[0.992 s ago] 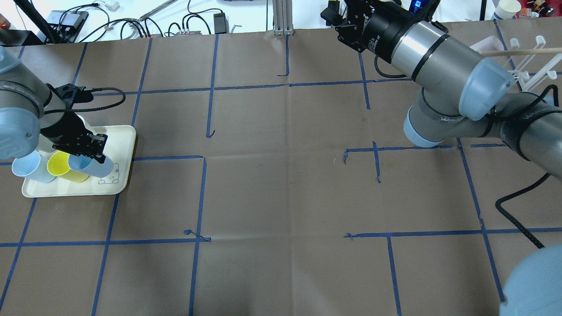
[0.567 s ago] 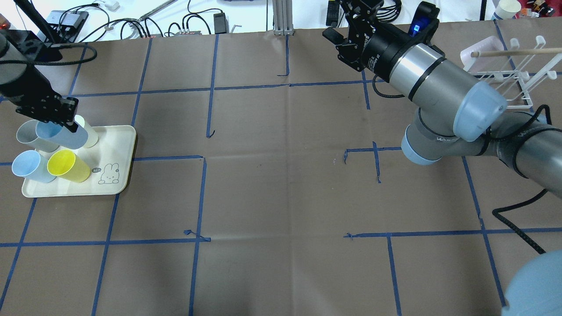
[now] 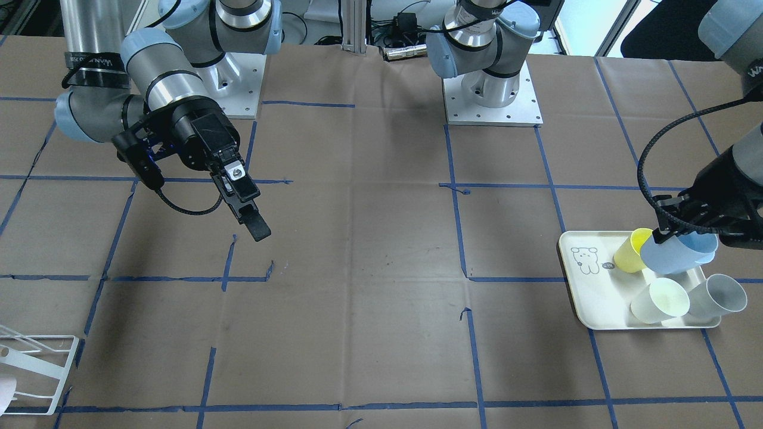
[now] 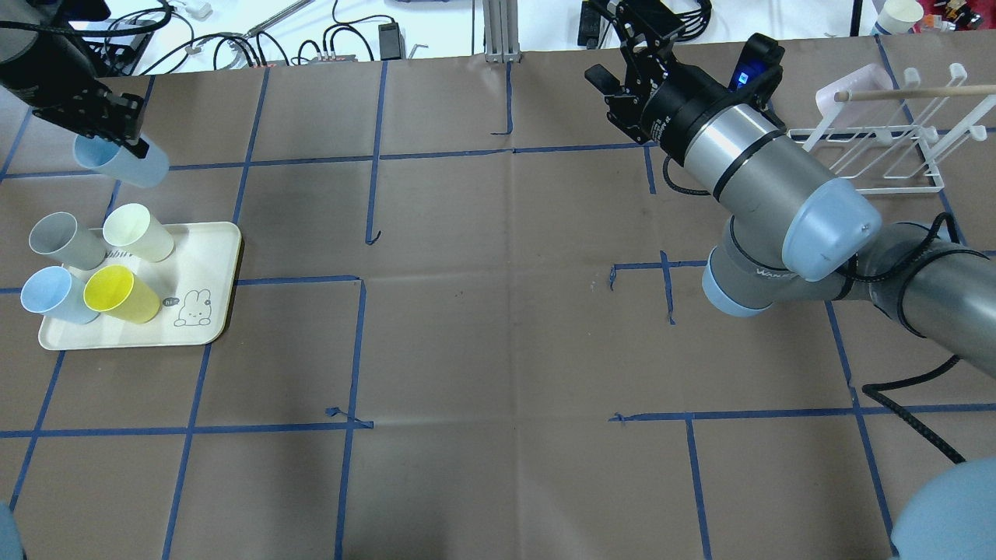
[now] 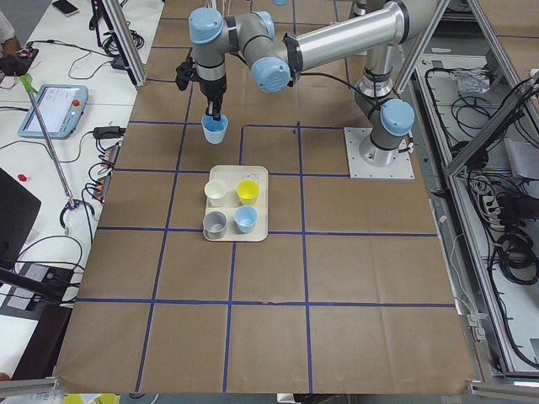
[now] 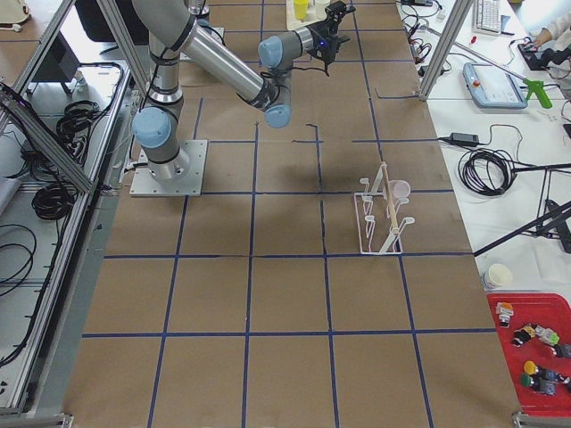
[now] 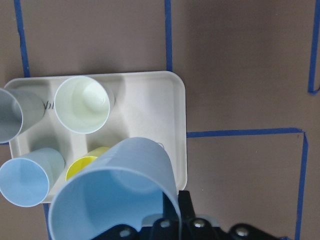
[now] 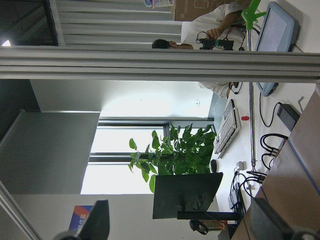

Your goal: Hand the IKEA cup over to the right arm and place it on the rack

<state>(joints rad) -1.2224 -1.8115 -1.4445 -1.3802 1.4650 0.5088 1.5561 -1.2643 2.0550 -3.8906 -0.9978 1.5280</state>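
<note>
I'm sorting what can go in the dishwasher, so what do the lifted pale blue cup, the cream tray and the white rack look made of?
Pale blue tapered cup: likely plastic, with a matte, opaque look and a thin, even wall.
Cream rectangular tray: probably plastic or melamine, judging by its smooth surface and rounded moulded rim.
White wire-frame rack: seemingly painted or coated metal, since its wire rods are thin and white, though its thicker top bar is tan, like wood.

Cup point(image 4: 123, 163): pale blue, tilted, off the table point(image 4: 498, 311), rim clamped by left gripper point(image 4: 128, 144).
Rack point(image 4: 875, 159): white wire, standing on table.
Right arm point(image 4: 766, 175): silver, fingers point(image 3: 256, 226) apart.
</note>
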